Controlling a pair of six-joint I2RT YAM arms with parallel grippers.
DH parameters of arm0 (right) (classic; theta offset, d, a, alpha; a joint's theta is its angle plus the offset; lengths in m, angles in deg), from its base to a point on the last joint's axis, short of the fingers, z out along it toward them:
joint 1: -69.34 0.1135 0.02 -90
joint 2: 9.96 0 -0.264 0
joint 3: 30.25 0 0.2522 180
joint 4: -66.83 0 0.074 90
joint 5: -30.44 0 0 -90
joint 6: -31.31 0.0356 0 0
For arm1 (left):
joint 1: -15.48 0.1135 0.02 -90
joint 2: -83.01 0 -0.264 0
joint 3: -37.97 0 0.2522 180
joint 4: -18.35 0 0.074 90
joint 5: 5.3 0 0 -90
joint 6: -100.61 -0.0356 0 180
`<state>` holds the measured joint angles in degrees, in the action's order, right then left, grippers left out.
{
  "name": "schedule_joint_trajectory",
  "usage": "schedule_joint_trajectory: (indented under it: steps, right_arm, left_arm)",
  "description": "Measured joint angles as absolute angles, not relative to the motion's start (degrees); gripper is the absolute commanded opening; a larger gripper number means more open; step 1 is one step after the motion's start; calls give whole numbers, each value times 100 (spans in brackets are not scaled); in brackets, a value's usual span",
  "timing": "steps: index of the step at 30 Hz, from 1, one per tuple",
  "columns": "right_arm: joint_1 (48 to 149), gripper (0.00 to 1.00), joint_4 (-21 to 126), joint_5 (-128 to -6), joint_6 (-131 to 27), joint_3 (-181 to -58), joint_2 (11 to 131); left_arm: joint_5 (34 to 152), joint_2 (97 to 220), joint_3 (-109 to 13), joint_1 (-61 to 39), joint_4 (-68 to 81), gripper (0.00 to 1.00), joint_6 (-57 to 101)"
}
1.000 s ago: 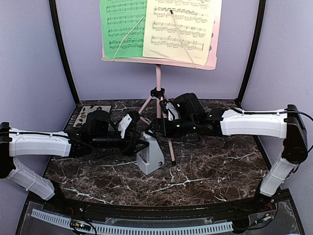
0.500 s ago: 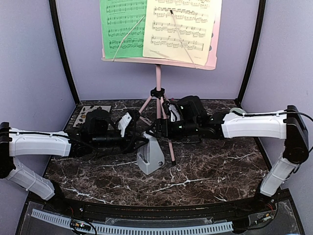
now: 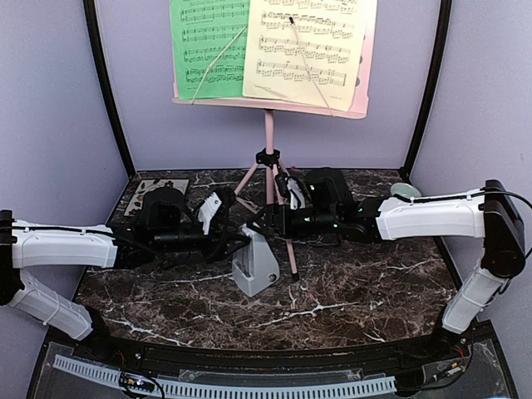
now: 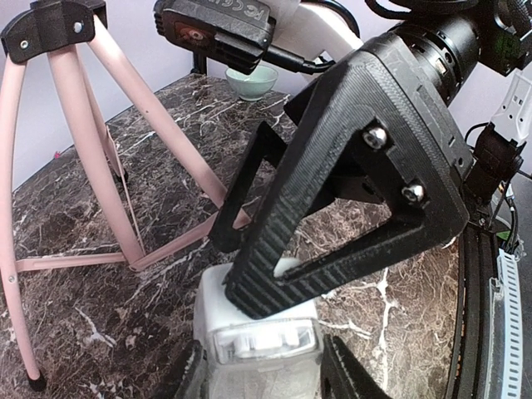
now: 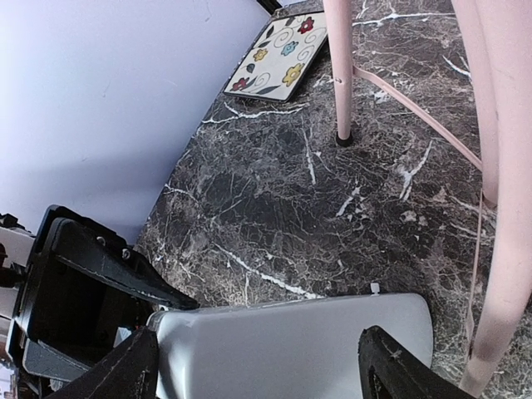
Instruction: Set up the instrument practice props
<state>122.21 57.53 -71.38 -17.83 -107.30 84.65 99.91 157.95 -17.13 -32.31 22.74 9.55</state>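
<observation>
**Both Sets of Fingers at the Metronome**

From above: find the music stand [image 3: 268, 133] at the rear centre of the worktop [image 3: 357, 283], carrying a green page [image 3: 209, 46] and a pale-yellow page [image 3: 306, 41] side by side. Just in front of its tripod, toward the middle, spot the grey-white metronome [image 3: 256, 268] upright, met at its top from left and right. Cannot read either grip from up there.

From the left wrist: see the left fingers [image 4: 345, 382] narrowed against both flanks of the metronome's upper end, apparently clamping it, though showing only as slivers at the frame's bottom. See also the right fingers [image 4: 283, 241] spread apart, one ribbed face touching the metronome's crown. Catches a pale-green bowl [image 4: 252, 81] toward the rear right corner.

From the right wrist: confirms that spread, with the metronome's grey face lying between. Shows plainly the pattern of a flowered card [image 5: 278, 58] flat by the rear left corner, beyond one tripod foot.
</observation>
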Motion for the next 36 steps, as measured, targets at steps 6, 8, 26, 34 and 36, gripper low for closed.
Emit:
schedule_joint_trajectory:
  steps: [6, 8, 26, 34, 36]
  right_arm:
    - [12179, 80, 6035, -7116, -1911, -10555, 8438]
    - [12183, 80, 6112, -7116, -1940, -10518, 8436]
    - [12177, 81, 5911, -7160, -2338, -10690, 8473]
    - [12157, 81, 5902, -7221, -2460, -10717, 8493]
    - [12153, 81, 5891, -7223, -2493, -10728, 8495]
  left_arm:
    - [9964, 15583, -1619, -3231, 2170, 10, 885]
    - [9967, 15526, -1611, -3231, 2117, 9, 863]
    - [9488, 14951, -2515, -2020, 49, 0, 1849]
    - [9173, 16761, -4190, -925, -2377, 0, 2122]
    - [9164, 17268, -4456, -628, -2899, 0, 2126]
